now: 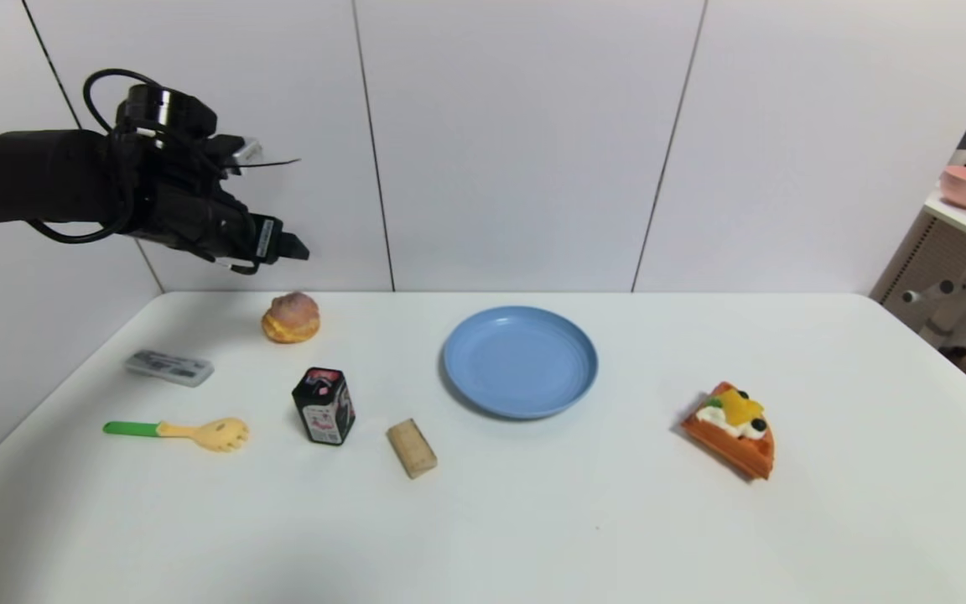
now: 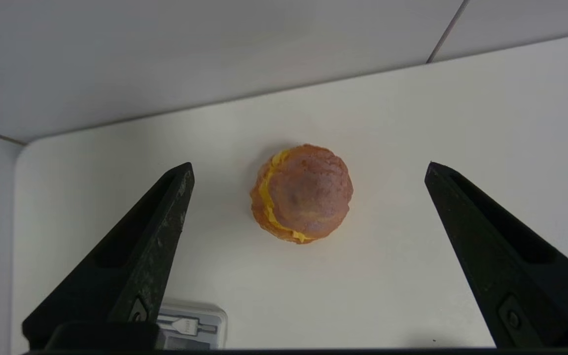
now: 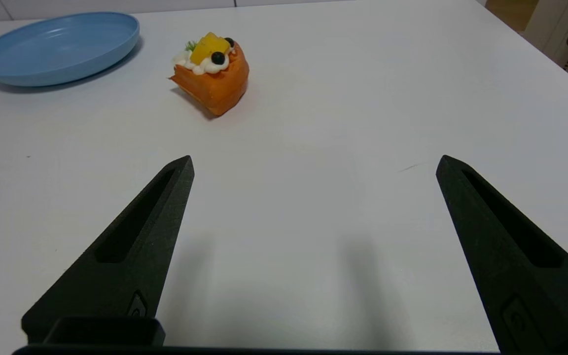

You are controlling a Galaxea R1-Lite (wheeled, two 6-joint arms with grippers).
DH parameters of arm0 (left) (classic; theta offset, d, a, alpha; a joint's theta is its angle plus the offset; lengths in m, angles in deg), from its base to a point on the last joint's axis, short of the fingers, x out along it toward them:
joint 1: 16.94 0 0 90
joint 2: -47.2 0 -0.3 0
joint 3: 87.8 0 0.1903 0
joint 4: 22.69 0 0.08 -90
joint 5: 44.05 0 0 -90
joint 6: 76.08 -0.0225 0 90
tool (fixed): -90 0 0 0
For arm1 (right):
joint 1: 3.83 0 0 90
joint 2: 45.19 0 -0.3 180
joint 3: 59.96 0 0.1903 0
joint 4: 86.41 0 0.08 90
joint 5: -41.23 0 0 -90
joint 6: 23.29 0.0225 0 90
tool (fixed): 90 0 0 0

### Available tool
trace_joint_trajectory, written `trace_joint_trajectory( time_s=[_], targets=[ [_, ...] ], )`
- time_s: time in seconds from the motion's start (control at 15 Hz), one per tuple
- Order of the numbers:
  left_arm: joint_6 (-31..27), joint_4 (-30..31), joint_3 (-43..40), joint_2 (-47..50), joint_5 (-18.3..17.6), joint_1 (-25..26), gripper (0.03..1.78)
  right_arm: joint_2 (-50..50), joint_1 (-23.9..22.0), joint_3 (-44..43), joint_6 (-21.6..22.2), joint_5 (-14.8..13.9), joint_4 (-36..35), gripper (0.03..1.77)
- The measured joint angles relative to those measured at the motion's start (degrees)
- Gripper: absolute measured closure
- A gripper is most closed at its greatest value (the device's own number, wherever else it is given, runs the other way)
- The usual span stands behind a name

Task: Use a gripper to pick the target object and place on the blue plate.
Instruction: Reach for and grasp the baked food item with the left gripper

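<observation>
- Left gripper (image 2: 308, 170) above the one cream puff (image 1: 291, 318), far left, fingers spread!
- Right gripper (image 3: 316, 162), near right, fingers spread; its arm's hidden!
- One blue plate (image 1: 521, 361)!

Cream puff (image 2: 301, 194), below L gripper (image 2: 309, 167): golden-brown base, pinkish-brown top, yellow filling band. L gripper: black (w/ pale scuffs on one finger). Plate (image 1: 521, 361), to the R of L gripper: uniform light blue, no pattern. Carton (image 1: 324, 406), nearer the robot than L gripper: black w/ pink & white print. Waffle wedge (image 3: 211, 74), beyond R gripper (image 3: 316, 162): orange, topped white, yellow, green & black.
</observation>
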Motion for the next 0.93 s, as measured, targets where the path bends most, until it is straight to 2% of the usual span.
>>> trace_joint_trajectory(
  time_s=[0.2,0.4,0.67,0.93],
  targets=[
    [6.0,-7.6,5.8,-4.4,0.0,0.0,0.12,0.0,0.0,0.0,0.0,0.0,0.0,0.1],
    [13.7,-8.7,7.3,-7.7,0.0,0.1,0.12,0.0,0.0,0.0,0.0,0.0,0.0,0.1],
    [15.1,-8.2,7.7,-11.0,0.1,1.3,0.12,0.0,0.0,0.0,0.0,0.0,0.0,0.1],
    [15.2,-8.1,9.3,-14.1,-2.8,1.7,0.12,0.0,0.0,0.0,0.0,0.0,0.0,0.1]
  ],
)
